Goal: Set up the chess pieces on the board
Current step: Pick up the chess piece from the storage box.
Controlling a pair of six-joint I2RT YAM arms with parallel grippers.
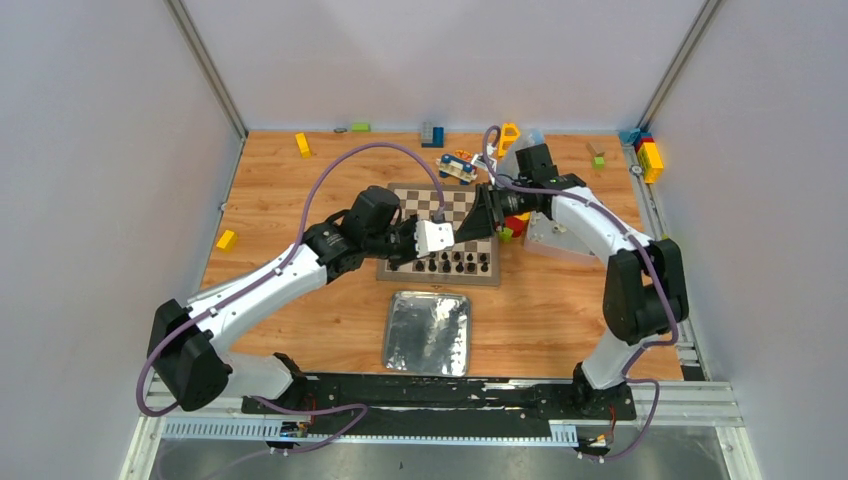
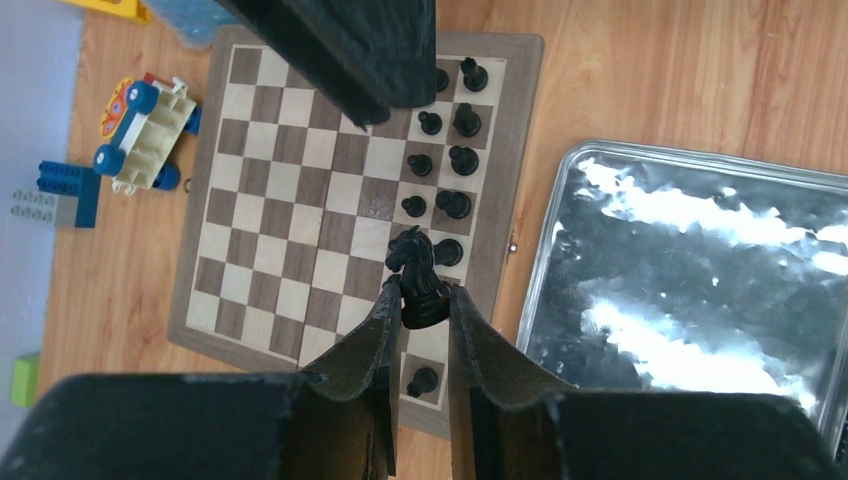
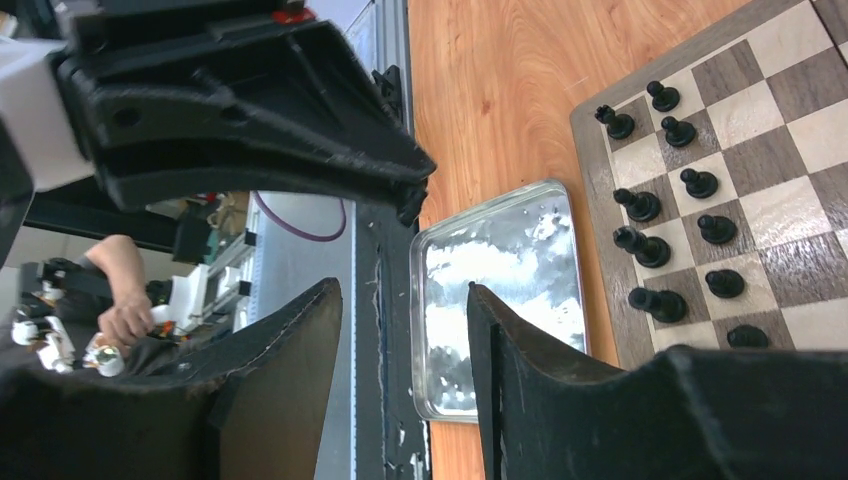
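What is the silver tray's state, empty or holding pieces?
Empty. The top view shows the whole tray as bare shiny metal; the chess pieces in view are at the board.

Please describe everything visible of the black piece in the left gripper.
It is a black knight, a glossy piece with a horse head on a round base, plastic by its look. It appears tipped well over, the left gripper shut on its lower part, one finger on each side. It is high over the board, in line with the two rows of black pieces. Its base does not touch the board.
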